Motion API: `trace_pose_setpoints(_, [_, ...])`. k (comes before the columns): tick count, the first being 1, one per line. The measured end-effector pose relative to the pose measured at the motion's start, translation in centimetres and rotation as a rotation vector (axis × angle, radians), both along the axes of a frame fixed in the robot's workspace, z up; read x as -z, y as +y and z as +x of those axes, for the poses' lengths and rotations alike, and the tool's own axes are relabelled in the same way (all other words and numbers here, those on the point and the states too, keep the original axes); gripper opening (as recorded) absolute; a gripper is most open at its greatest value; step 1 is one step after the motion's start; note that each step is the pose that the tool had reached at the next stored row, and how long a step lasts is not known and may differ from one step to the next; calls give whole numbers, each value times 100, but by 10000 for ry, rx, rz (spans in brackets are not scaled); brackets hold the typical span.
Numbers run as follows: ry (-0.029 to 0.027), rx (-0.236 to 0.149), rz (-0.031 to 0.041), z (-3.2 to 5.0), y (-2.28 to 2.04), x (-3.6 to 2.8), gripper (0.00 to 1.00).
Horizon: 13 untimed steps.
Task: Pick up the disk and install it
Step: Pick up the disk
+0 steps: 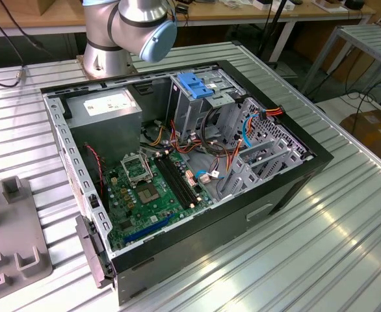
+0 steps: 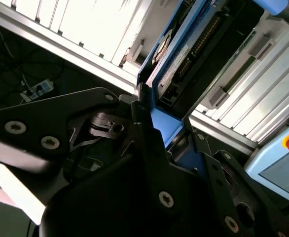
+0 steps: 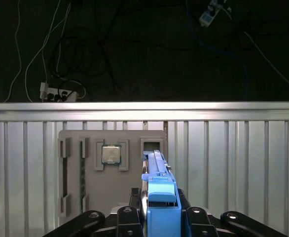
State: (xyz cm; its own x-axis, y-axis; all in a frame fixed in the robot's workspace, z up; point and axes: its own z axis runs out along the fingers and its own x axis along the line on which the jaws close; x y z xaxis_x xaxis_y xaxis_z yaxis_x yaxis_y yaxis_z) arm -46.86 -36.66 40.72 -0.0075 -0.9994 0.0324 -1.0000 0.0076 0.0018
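Note:
The disk (image 3: 160, 195) stands on edge between my fingers in the first wrist view, its bright-blue rail toward the camera. It hangs over the grey fixture plate (image 3: 75, 197) on the slatted table. In the second wrist view the disk (image 2: 184, 59) shows its white label, dark underside and blue rails, with my gripper (image 2: 157, 123) shut on its near end. The gripper (image 3: 159, 215) grips it from both sides. The open computer case (image 1: 60, 130) lies on the table in the exterior view.
The case holds a blue-topped drive cage (image 1: 200, 88), a grey power supply (image 1: 106, 110), a green motherboard (image 1: 151, 188) and loose cables. A processor chip (image 3: 111, 154) sits in the fixture plate (image 1: 8, 234). The table edge (image 3: 144, 106) drops to a dark floor with cables.

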Motion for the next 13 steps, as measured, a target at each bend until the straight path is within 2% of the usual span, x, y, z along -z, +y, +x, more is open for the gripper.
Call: trace_pose_setpoints(13, [0, 0, 0, 0, 0, -220, 36])
